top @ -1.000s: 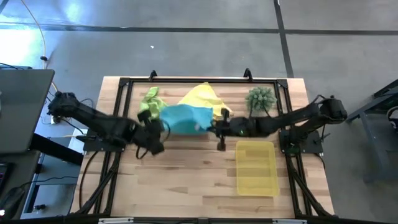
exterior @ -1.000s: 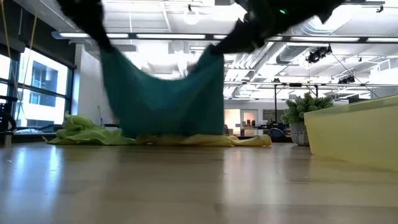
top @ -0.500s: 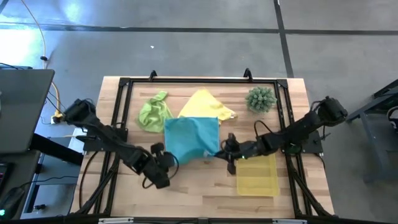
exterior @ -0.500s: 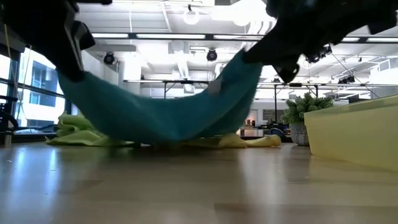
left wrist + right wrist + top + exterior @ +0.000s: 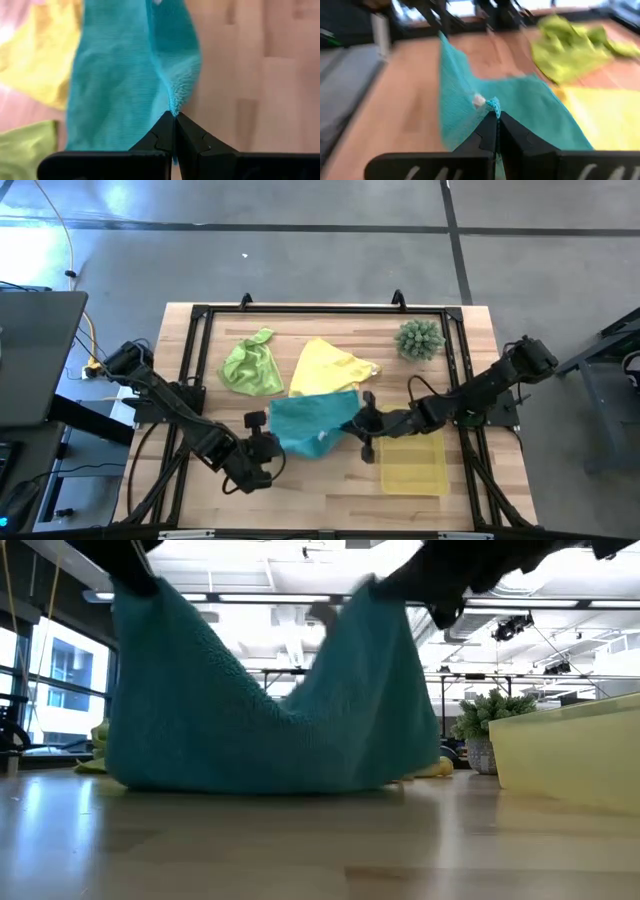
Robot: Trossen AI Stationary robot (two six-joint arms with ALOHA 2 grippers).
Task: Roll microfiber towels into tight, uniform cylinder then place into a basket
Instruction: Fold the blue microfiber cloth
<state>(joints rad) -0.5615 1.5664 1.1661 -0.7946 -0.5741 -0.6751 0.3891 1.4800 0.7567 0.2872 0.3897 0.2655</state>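
Even overhead light on the table (image 5: 330,480) in the high view, shadows soft and short. Bright glare patch on the floor (image 5: 40,240) off the table's far left corner. Low view is backlit: ceiling strip lights (image 5: 300,560) blown out, arms read as black silhouettes, teal towel (image 5: 270,730) motion-smeared along its upper edge, wood sheen close to the lens. Left wrist view: fingers (image 5: 165,140) sharp, background soft. Right wrist view is blurred beyond the fingers, with the lime green towel (image 5: 570,45) smeared.

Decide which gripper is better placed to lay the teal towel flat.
Neither alone: the left gripper and right gripper each pinch a corner of the teal towel, so both should lower together.
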